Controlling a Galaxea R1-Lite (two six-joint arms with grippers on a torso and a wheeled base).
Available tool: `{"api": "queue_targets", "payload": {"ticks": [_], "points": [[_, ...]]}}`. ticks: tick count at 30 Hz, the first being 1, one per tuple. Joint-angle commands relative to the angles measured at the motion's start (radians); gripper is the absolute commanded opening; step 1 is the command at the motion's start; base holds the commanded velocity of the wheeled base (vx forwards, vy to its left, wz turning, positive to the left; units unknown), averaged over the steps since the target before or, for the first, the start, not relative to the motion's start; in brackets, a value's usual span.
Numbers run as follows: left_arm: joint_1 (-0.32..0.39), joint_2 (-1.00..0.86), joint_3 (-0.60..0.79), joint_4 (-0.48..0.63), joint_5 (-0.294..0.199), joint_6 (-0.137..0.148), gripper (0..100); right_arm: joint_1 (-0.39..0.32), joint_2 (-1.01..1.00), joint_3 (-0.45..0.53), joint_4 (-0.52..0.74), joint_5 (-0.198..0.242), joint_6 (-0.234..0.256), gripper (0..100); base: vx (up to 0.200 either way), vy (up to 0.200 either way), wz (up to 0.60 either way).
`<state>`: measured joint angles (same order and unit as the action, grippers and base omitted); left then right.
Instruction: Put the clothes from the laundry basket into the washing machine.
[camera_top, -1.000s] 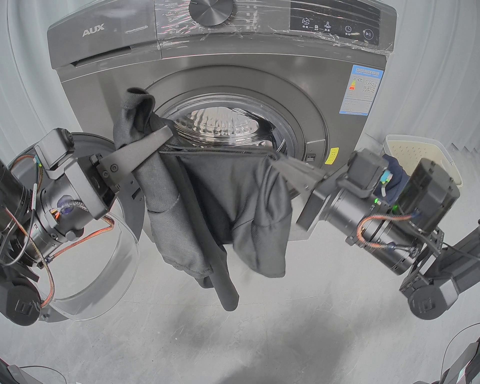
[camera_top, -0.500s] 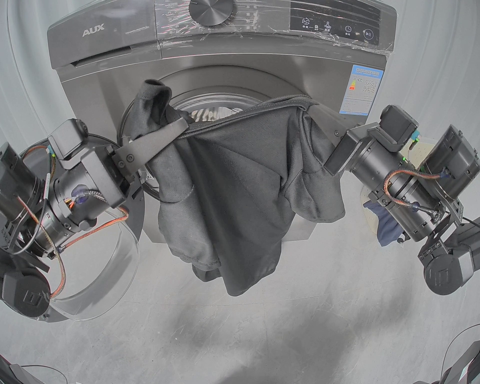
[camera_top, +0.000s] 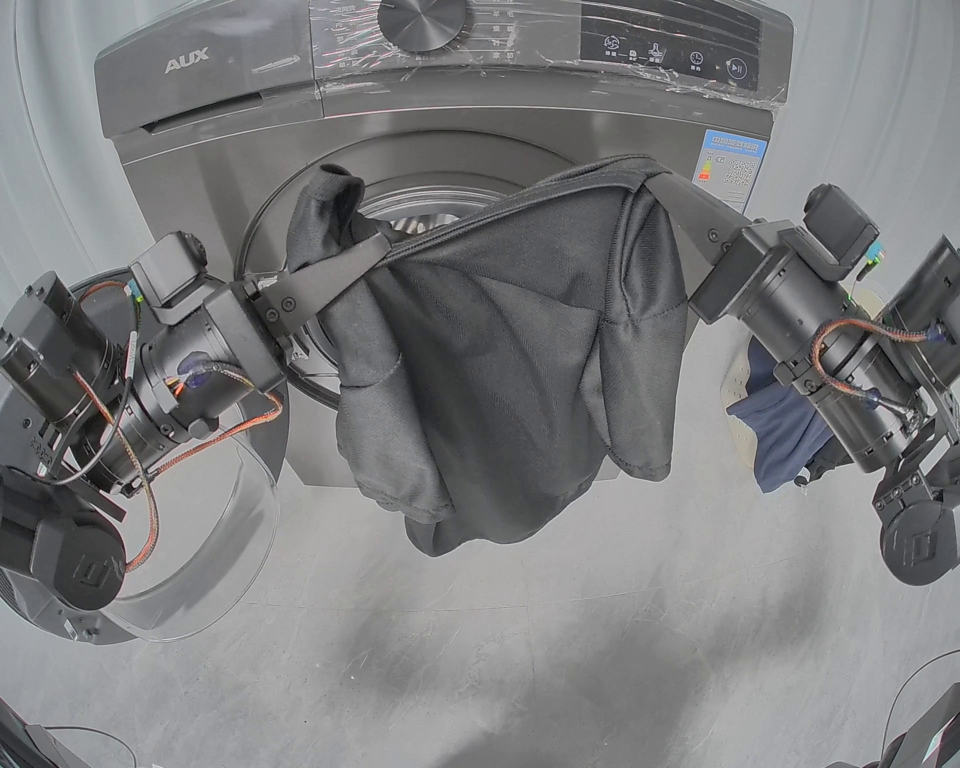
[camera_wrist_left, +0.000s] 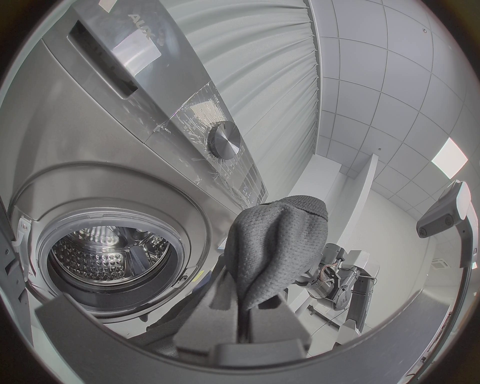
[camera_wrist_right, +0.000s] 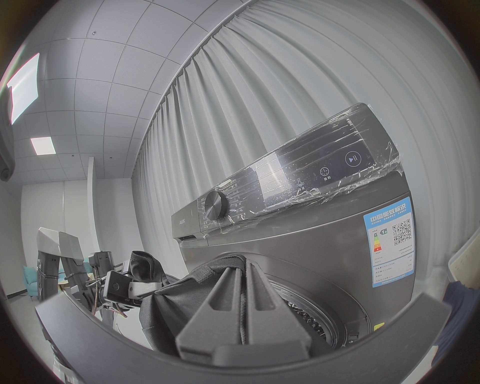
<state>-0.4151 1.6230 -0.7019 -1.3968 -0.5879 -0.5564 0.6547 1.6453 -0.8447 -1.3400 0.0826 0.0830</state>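
A dark grey garment (camera_top: 510, 350) hangs stretched between both grippers in front of the washing machine (camera_top: 440, 110), covering most of the drum opening (camera_top: 400, 210). My left gripper (camera_top: 375, 245) is shut on the garment's left upper edge, a fold (camera_wrist_left: 277, 245) sticking up past its fingers. My right gripper (camera_top: 655, 180) is shut on the right upper corner (camera_wrist_right: 220, 265), slightly higher than the left. In the left wrist view the drum (camera_wrist_left: 107, 252) is open. The laundry basket (camera_top: 742, 385) at right, largely behind my right arm, holds a dark blue cloth (camera_top: 785, 430).
The machine's round door (camera_top: 190, 540) stands swung open at the lower left, under my left arm. Grey floor (camera_top: 560, 650) lies below the hanging garment. Curtains hang on both sides of the machine.
The right gripper has lifted its side of the garment up, covering more of the drum opening. The right gripper also moved right, stretching the cloth wider.
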Motion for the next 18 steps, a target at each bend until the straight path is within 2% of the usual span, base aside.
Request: {"api": "queue_targets", "payload": {"ticks": [1,8,11,16,17,18], "points": [[-0.002,0.006,0.001,-0.002,0.002,0.000,0,0.000,-0.013,0.003,-0.001,0.000,0.000,0,0.000,0.000,0.00],[-0.008,-0.002,0.002,-0.002,0.008,0.000,0,0.000,-0.015,0.010,0.001,-0.001,0.000,0,0.000,0.000,0.00],[-0.014,-0.003,-0.001,-0.002,0.006,0.000,0,0.005,-0.016,0.042,0.001,0.000,0.000,0,0.000,0.000,0.00],[-0.048,0.003,-0.027,0.004,0.011,0.003,0,0.059,-0.002,0.285,-0.002,0.005,-0.003,0,0.000,0.000,0.00],[-0.048,0.005,-0.027,0.004,0.011,0.003,0,0.062,0.005,0.306,-0.004,0.005,-0.002,100,0.000,0.000,0.00],[-0.051,0.005,-0.028,0.002,0.011,0.003,0,0.066,0.028,0.322,-0.018,0.008,0.003,100,0.000,0.000,0.00]]}}
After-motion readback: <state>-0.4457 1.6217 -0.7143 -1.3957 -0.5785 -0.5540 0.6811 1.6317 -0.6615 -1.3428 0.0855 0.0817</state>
